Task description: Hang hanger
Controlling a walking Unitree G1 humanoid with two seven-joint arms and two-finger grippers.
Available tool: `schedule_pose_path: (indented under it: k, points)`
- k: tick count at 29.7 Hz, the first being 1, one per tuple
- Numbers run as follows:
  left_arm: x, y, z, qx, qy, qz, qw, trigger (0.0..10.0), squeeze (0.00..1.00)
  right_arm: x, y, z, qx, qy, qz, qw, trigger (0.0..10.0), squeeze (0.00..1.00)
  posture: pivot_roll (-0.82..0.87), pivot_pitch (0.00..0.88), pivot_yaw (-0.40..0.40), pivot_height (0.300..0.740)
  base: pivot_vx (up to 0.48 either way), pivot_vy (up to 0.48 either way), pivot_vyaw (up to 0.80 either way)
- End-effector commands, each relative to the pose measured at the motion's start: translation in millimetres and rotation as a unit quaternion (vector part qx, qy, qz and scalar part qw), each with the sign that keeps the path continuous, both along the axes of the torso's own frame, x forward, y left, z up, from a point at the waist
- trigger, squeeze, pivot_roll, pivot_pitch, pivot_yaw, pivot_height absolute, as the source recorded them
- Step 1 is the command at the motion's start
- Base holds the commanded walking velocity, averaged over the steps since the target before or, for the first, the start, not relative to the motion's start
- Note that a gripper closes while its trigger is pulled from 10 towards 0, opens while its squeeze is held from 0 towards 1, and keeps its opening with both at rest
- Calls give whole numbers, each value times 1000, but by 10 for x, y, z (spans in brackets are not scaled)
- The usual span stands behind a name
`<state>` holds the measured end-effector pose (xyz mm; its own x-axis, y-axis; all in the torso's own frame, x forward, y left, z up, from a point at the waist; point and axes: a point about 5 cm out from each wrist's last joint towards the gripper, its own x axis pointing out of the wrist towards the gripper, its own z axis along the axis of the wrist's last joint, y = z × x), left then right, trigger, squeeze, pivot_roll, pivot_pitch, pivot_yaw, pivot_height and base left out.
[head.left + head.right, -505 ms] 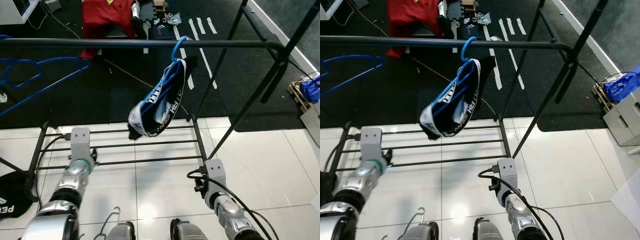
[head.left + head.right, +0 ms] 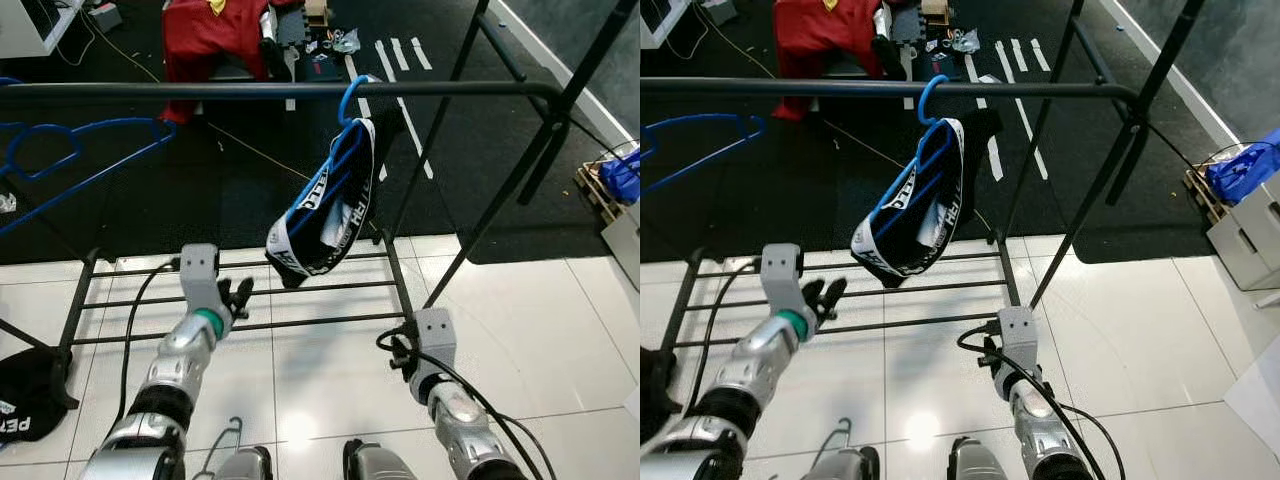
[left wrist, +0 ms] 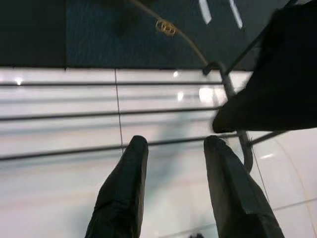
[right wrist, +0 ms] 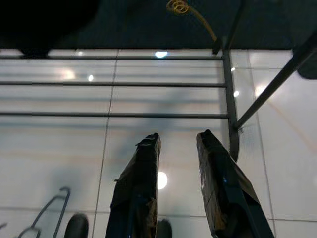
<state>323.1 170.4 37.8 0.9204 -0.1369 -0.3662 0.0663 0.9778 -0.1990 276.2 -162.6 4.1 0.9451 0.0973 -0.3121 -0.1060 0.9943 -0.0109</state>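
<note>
Jaws apart on both grippers, left gripper point(image 2: 238, 295) and right gripper point(image 4: 178, 141); one clothed blue hanger point(image 2: 335, 190) hangs on the rail point(image 2: 200, 89).

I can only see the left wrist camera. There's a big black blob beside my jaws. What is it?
Observer: A black garment on a blue hanger, hooked over the rack's top rail.
Operator: Is my other arm holding something?
Observer: No. The right gripper is open and empty, low over the white floor.
Operator: Are there other hangers?
Observer: Yes, an empty blue one is on your far left, just below the rail.
</note>
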Motion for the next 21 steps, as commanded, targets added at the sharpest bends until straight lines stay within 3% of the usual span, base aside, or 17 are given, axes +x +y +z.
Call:
schedule_pose_path:
  k: [1, 2, 3, 5, 8, 14, 18, 21]
  points:
    - [-64, 28, -76, -6, 20, 3, 1000, 10000, 0, -30, -36, 3, 6, -12, -12, 1000, 10000, 0, -15, 100, 66, 740, 0, 0, 0]
    - [-134, 82, -126, 9, 23, 18, 1000, 10000, 0, -9, -52, 90, 15, -49, -14, 999, 10000, 0, -10, 111, 54, 740, 0, 0, 0]
    - [-134, 82, -126, 9, 23, 18, 1000, 10000, 0, -9, -52, 90, 15, -49, -14, 999, 10000, 0, -10, 111, 54, 740, 0, 0, 0]
    - [-217, 123, -117, -24, 8, 20, 999, 10000, 0, 37, -33, 291, 23, -128, 2, 992, 10000, 0, 8, 113, 36, 740, 0, 0, 0]
    - [-248, 150, -40, -36, -25, 12, 999, 10000, 0, 78, 24, 396, 28, -163, 18, 986, 10000, 0, 17, 102, 34, 740, 0, 0, 0]
    - [-197, 107, 109, -37, -85, -7, 996, 10000, 0, 147, 149, 411, 56, -144, 39, 987, 10000, 0, 13, 88, 54, 740, 0, 0, 0]
    - [-117, 37, 172, -48, -83, -14, 995, 10000, 0, 145, 179, 370, 56, -127, 40, 989, 10000, 0, 23, 102, 46, 740, 0, 0, 0]
    - [-71, 54, 226, -19, -74, -4, 997, 10000, 0, 133, 176, 354, 55, -128, 40, 990, 10000, 0, 22, 93, 57, 740, 0, 0, 0]
